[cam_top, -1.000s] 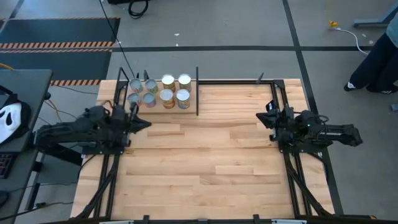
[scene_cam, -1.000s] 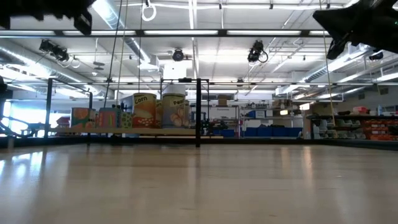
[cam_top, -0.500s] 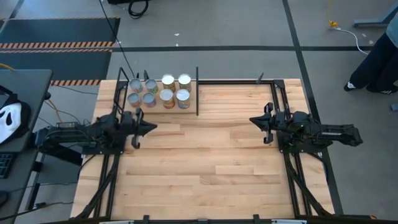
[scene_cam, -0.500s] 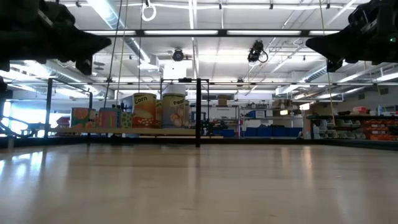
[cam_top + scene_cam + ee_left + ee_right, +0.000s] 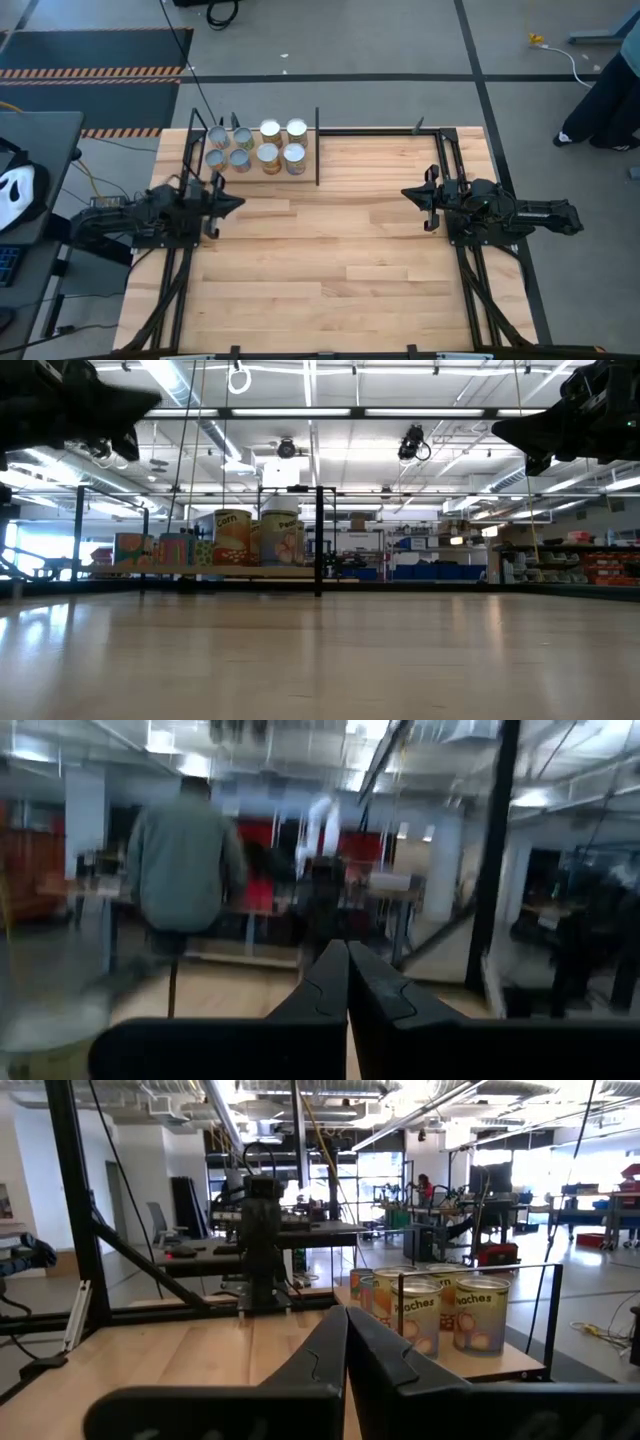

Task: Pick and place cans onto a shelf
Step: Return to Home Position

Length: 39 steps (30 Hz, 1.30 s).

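Several cans [image 5: 255, 147] with shiny round tops stand in two rows on the shelf [image 5: 310, 168], a light-wood board framed by black rods at the table's far left. They also show in the low view as cans [image 5: 245, 540] and in the right wrist view as cans [image 5: 440, 1310]. My left gripper [image 5: 240, 203] hovers shut above the table's left side, a little nearer than the shelf, pointing toward the middle. My right gripper [image 5: 403, 195] hovers shut above the right side, pointing at the left one. Both sets of fingers are seen closed together, left gripper [image 5: 348, 982] and right gripper [image 5: 347, 1335], and hold nothing.
Black frame rails [image 5: 470, 280] run along the table's left and right sides, and an upright post [image 5: 318, 145] stands at the shelf's right end. Bare wooden tabletop [image 5: 330, 250] lies between the arms. A person [image 5: 185, 860] stands beyond the table, at the far right.
My left gripper has come down toward the table and tipped its fingers up to near level, staying shut. My right gripper has tipped and rolled to near level, its tips reaching slightly toward the table's middle. The cans have not moved.
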### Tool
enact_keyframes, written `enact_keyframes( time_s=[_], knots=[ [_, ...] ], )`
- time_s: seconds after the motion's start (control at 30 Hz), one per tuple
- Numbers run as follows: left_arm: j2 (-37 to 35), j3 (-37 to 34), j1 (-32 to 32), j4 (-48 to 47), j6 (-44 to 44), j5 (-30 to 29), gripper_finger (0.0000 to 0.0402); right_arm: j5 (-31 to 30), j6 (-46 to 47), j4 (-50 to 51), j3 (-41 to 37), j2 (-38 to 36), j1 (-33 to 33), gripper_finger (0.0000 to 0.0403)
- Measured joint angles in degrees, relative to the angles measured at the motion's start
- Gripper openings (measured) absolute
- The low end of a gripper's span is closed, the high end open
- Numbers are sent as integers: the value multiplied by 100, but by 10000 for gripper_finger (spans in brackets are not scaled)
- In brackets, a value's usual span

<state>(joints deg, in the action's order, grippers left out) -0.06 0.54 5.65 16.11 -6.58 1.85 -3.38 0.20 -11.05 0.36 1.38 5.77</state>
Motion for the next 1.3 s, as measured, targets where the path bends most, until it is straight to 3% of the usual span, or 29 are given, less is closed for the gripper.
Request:
enact_keyframes(
  time_s=[0.17,0.53,0.7,0.9,1.3],
  knots=[
    [257,-5,30,-654,-184,-356,5,7,1,-1,0,12,-1,16],
    [418,-9,22,-736,1350,-452,5,33,3,-84,0,49,1,16],
    [418,-9,22,-705,1197,-168,5,37,3,-89,0,49,-1,16],
    [12,-11,-306,-845,1180,-208,5,37,3,-87,0,49,-1,16],
    [112,-9,-385,-538,1175,-205,5,50,5,-131,0,49,-1,16]
  ],
)
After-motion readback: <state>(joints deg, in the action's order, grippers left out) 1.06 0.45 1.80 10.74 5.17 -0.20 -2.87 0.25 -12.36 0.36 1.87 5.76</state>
